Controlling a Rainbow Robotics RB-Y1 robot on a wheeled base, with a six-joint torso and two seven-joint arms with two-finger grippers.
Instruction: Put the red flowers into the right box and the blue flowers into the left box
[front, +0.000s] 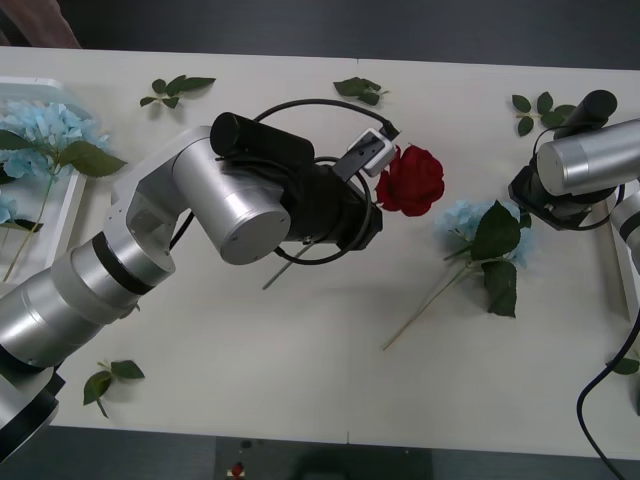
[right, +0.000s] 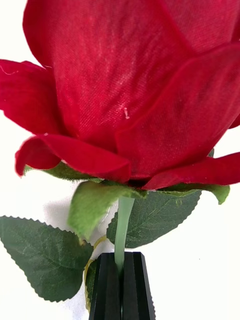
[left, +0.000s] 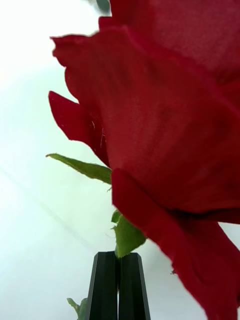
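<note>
- Left tool (left: 119, 265), above mid-bench (front: 300, 380): black fingers pressed together beneath a red rose (front: 410, 180); a leaf hides the pinch itself.
- Right tool (right: 120, 280): clamped on the green stem of a second rose (right: 130, 85); in the front view its arm hides both.
- 1 blue flower (front: 480, 225) lies between the arms.
- More blue blooms (front: 45, 125) fill the left box (front: 72, 215), cut off at the edge.

Rose (front: 410, 181) left of hydrangea (front: 468, 217)
</note>
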